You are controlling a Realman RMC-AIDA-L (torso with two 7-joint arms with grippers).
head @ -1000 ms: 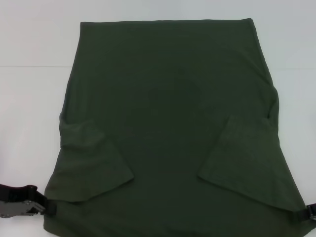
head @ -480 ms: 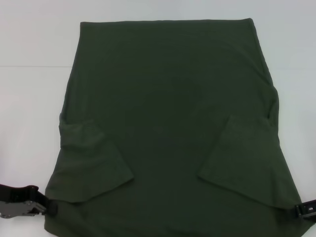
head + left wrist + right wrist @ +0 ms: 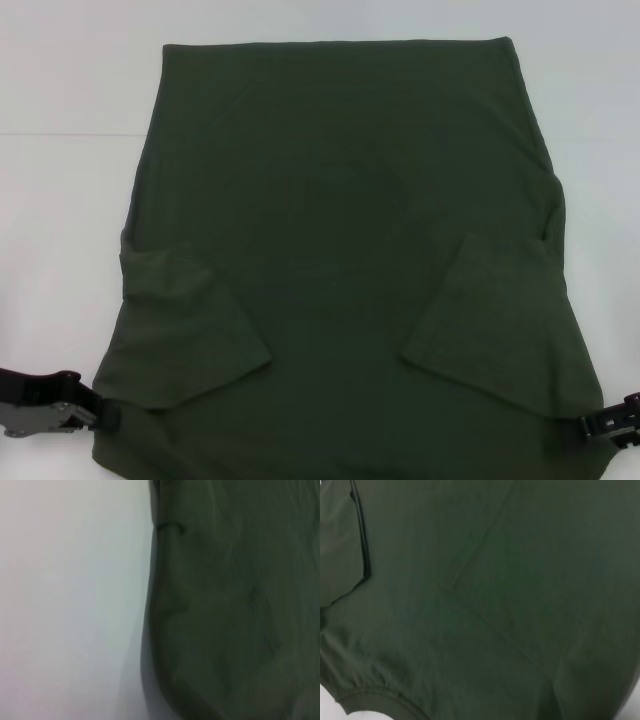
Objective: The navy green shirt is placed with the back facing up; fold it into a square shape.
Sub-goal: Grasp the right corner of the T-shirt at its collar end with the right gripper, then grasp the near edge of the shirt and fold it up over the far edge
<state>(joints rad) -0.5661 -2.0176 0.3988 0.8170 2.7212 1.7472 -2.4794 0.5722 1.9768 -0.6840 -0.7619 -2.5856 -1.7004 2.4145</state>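
The navy green shirt [image 3: 340,230] lies flat on the white table [image 3: 60,200], plain side up, with its far hem straight. Both short sleeves are folded inward onto the body, the left sleeve [image 3: 185,330] and the right sleeve [image 3: 490,320]. My left gripper [image 3: 100,415] is at the shirt's near left corner, touching its edge. My right gripper [image 3: 595,428] is at the near right corner, against the cloth. The left wrist view shows the shirt's side edge [image 3: 235,605] beside bare table. The right wrist view is filled by the shirt [image 3: 495,605], with a sleeve hem showing.
White table surface [image 3: 70,600] surrounds the shirt on the left, right and far sides. A faint line [image 3: 70,133] crosses the table behind the shirt's upper part.
The right gripper has moved inward along the near edge to the shirt's right corner. The left gripper has stayed at the left corner. The shirt lies as before, except that its near right corner has shifted inward.
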